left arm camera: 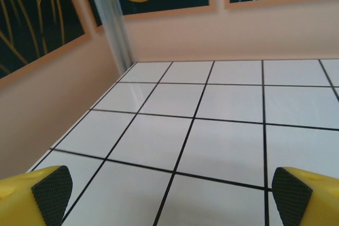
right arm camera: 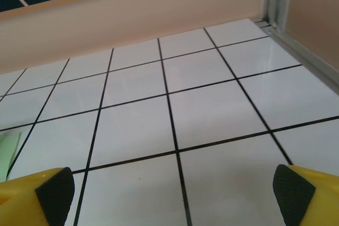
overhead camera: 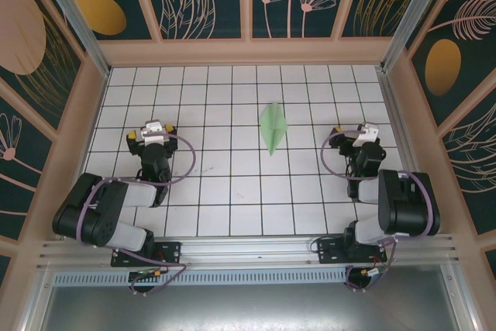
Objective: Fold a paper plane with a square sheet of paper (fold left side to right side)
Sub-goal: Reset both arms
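A narrow pale green paper plane (overhead camera: 273,128) lies on the white tiled table (overhead camera: 232,184), a little right of centre and pointing toward the near edge. My left gripper (overhead camera: 152,132) hovers well to its left, open, with nothing between its yellow fingers (left arm camera: 45,197). On the other side my right gripper (overhead camera: 355,136) stands open over bare tiles, its fingers (right arm camera: 302,194) far apart. A sliver of the green paper (right arm camera: 8,154) shows at the left edge of the right wrist view. The square sheet of paper now shows as this folded dart.
Peach-coloured walls (overhead camera: 248,52) with dark floral panels close in the table at the back and both sides. A metal post (left arm camera: 114,19) stands in the back left corner. A metal rail (overhead camera: 248,252) carries both arm bases along the near edge.
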Controlling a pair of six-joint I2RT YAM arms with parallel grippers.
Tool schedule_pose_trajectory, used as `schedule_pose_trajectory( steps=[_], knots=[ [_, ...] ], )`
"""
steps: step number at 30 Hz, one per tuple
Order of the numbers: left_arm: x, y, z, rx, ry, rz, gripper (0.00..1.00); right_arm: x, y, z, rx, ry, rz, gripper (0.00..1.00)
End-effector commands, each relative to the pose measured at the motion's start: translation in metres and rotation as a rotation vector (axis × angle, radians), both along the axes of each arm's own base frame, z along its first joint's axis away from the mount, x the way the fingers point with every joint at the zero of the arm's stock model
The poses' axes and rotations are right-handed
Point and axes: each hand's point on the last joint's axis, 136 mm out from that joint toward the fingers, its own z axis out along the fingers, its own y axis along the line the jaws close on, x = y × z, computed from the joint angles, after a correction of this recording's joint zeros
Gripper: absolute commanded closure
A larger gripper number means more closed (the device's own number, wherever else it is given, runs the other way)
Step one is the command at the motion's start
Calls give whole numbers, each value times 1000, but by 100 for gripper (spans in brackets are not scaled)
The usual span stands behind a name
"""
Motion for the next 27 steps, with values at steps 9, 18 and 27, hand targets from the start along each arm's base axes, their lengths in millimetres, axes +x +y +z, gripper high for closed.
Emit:
schedule_pose_trajectory(
  steps=[9, 18, 27],
  knots=[
    [-9, -6, 22, -36, -131, -161, 1, 12, 13, 14, -36, -70, 57, 1],
    [-15, 2, 17, -101, -197, -218, 1, 12, 13, 14, -41, -69, 51, 1],
    [8, 30, 3, -178, -106, -83, 1, 13, 14, 14, -58, -66, 36, 1]
  ],
)
